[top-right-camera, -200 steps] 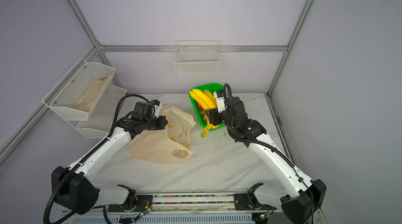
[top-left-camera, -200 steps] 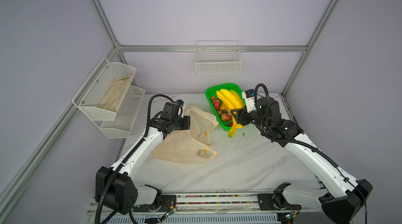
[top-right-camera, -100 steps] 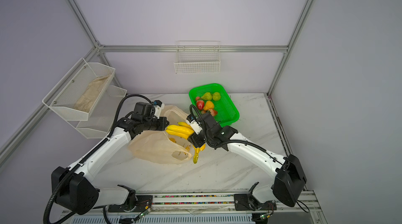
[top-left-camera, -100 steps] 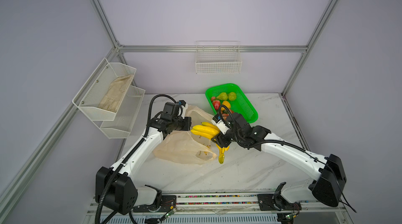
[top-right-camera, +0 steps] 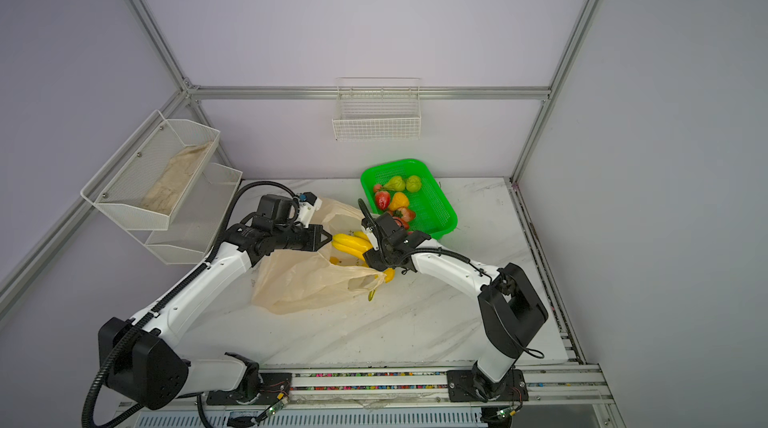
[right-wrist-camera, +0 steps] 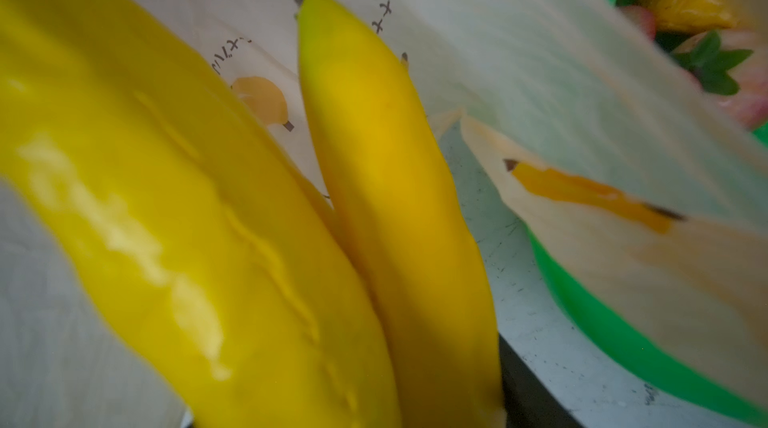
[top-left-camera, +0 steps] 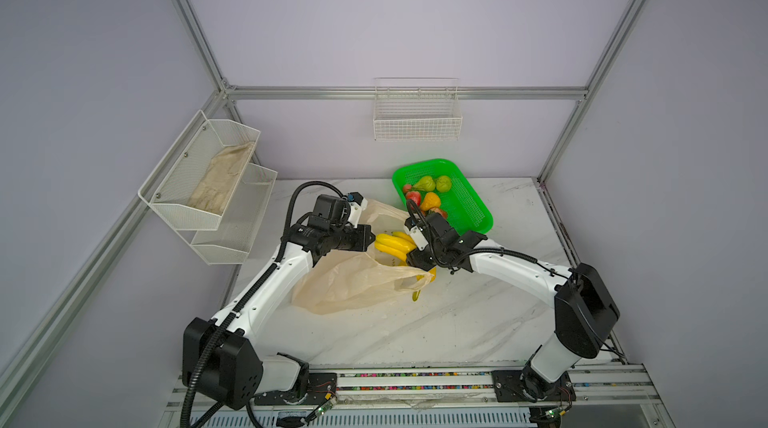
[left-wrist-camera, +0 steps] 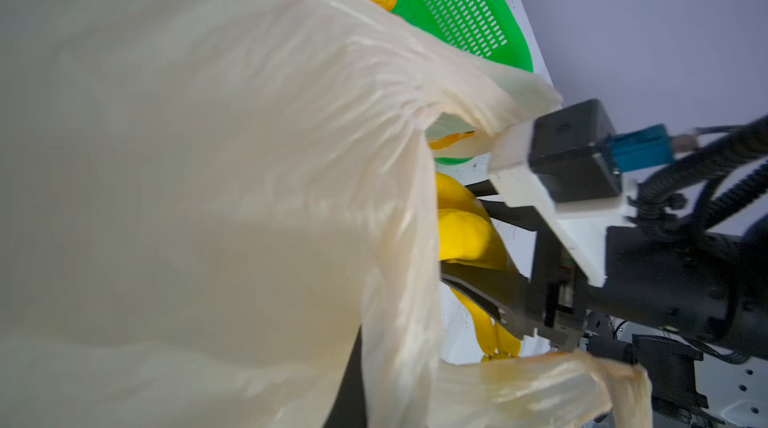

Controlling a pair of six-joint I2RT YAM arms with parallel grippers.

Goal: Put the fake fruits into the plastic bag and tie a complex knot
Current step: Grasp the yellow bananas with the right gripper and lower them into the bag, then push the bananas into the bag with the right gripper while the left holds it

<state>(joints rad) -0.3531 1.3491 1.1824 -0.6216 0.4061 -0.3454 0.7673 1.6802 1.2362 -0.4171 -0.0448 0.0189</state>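
Banana bunch (top-left-camera: 392,244) is clamped between the jaws of the right gripper (top-left-camera: 409,257) at the mouth of the plastic bag (top-left-camera: 353,280). The left gripper (top-left-camera: 368,239), jaws closed on the bag rim, holds it open. Push deeper before release. Other fruits (top-left-camera: 430,199) lie in the green basket (top-left-camera: 473,214).

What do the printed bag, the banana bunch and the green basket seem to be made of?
The plastic bag: thin translucent film, soft sheen; it wrinkles and lets light through. The banana bunch: probably hard moulded plastic, glossy; sharp white highlights and seam-like ridges. The green basket: rigid-looking plastic, bright, slightly shiny; regular perforated mesh walls.
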